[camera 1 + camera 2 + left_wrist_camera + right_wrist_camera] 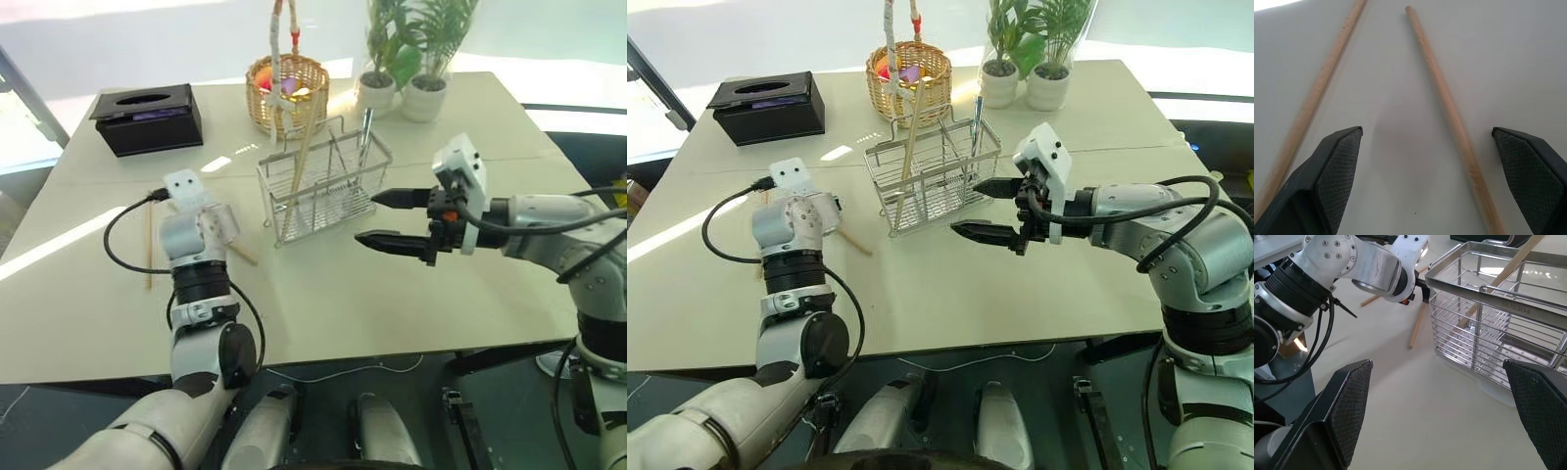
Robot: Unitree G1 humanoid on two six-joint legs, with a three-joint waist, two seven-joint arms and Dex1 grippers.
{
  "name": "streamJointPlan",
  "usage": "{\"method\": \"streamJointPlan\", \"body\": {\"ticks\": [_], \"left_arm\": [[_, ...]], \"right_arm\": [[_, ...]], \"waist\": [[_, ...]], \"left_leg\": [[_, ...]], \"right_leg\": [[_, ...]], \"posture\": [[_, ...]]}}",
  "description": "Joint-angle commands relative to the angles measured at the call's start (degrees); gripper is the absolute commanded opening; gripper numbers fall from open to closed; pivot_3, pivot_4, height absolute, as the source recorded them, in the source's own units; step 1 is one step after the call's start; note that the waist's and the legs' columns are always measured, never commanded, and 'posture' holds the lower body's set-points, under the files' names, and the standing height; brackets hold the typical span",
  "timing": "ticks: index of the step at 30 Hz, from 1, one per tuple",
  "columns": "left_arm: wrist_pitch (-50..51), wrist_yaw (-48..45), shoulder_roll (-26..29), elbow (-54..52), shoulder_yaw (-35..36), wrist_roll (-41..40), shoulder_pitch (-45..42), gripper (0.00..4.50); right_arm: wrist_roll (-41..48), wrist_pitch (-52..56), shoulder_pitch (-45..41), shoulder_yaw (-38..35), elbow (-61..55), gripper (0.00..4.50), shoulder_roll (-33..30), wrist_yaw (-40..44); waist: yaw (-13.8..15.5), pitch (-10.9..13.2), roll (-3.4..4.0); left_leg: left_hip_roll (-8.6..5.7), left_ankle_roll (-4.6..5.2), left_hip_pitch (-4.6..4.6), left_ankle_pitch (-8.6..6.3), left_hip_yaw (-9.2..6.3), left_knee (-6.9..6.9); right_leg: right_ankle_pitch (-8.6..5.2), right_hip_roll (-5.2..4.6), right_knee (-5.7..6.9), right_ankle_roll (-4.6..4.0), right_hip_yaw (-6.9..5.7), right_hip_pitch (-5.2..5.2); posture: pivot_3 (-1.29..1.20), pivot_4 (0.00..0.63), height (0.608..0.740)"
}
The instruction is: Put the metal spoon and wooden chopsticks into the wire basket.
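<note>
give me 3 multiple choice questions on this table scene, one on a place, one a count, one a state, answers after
1. Where is the metal spoon?
A. standing in the wire basket
B. flat on the table
C. in a gripper

2. How many chopsticks lie on the table in front of the left gripper?
A. none
B. two
C. five

3. How is the right gripper?
A. shut on the spoon
B. shut on a chopstick
C. open, empty

Answers:
1 A, its handle rises from the basket's right end.
2 B, the left wrist view shows two sticks.
3 C, its fingers stand apart with nothing between them.

black tissue box (147,118), wicker basket (286,91), two potted plants (402,59)
</note>
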Motion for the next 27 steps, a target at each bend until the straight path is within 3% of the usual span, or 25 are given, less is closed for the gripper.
{"method": "streamJointPlan", "body": {"ticks": [1, 2, 5, 12, 15, 21, 25, 27], "left_arm": [[4.3, 3.3, -1.9, 2.5, 2.9, 2.9, 3.0, 4.50], [4.1, 3.6, -2.3, 2.4, 3.2, 3.0, 3.1, 4.50], [3.4, 4.2, -3.5, 2.0, 5.7, 2.6, 3.3, 3.60], [-1.0, 4.7, -6.5, 0.9, 13.2, -1.1, 3.9, 0.07], [-1.7, 5.0, -6.9, 0.6, 14.8, -2.1, 4.5, 0.02], [-2.8, 4.5, -5.7, 0.1, 15.3, -3.2, 5.1, 0.02], [-5.6, -1.0, -2.0, -2.7, 8.7, -2.8, 6.1, 0.02], [-8.4, -7.4, 2.5, -5.8, 2.9, -2.7, 6.5, 0.02]], "right_arm": [[0.0, -1.3, -0.3, -0.9, -0.7, 4.42, 0.5, -0.4], [0.0, -1.3, -0.3, -1.0, -0.7, 4.42, 0.7, -0.5], [0.1, -1.2, -0.2, -1.4, -0.8, 4.50, 1.0, -0.8], [0.0, -1.1, -0.3, -1.6, -0.7, 4.50, 1.3, -1.2], [-0.2, -1.2, -0.2, -1.7, -0.6, 4.50, 1.2, -1.3], [-0.5, -1.5, -0.3, -1.7, -0.2, 4.50, 1.1, -1.3], [-0.6, -1.5, -0.2, -1.8, 0.0, 4.50, 1.2, -1.4], [-0.2, -1.4, 0.0, -2.3, 0.2, 4.50, 1.2, -1.7]], "waist": [[0.0, -0.1, 0.05], [0.0, -0.1, 0.09], [0.0, -0.3, 0.12], [0.0, -0.4, 0.22], [0.0, -0.4, 0.27], [-0.1, -0.7, 0.57], [-0.2, -0.8, 0.73], [-0.2, -0.8, 0.69]], "left_leg": [[0.00, 0.00, 0.01, 0.00, 0.01, 0.00], [0.00, 0.00, 0.03, 0.00, 0.02, 0.00], [0.00, 0.01, 0.07, -0.01, 0.04, 0.00], [0.00, 0.12, 0.39, -0.10, 0.16, -0.05], [0.01, 0.15, 0.89, -0.26, 0.23, -0.14], [0.01, 0.19, 0.92, -0.32, 0.30, -0.12], [0.04, 0.19, 0.96, -0.33, 0.35, -0.13], [0.11, 0.19, 0.98, -0.33, 0.35, -0.12]], "right_leg": [[0.00, 0.00, 0.00, 0.00, 0.01, 0.01], [0.00, 0.00, 0.00, 0.00, 0.01, 0.02], [0.00, -0.01, 0.00, 0.00, 0.02, 0.06], [0.00, -0.02, -0.01, 0.01, 0.04, 0.29], [-0.02, -0.03, -0.08, 0.03, 0.04, 0.70], [-0.03, -0.04, -0.11, 0.04, 0.06, 0.74], [-0.04, -0.03, -0.09, 0.04, 0.10, 0.74], [-0.03, 0.01, -0.06, 0.04, 0.09, 0.73]], "posture": [[0.00, 0.150, 0.740], [0.00, 0.150, 0.740], [0.00, 0.150, 0.740], [0.00, 0.150, 0.740], [0.00, 0.150, 0.740], [0.00, 0.150, 0.740], [0.00, 0.150, 0.740], [0.00, 0.150, 0.740]]}}
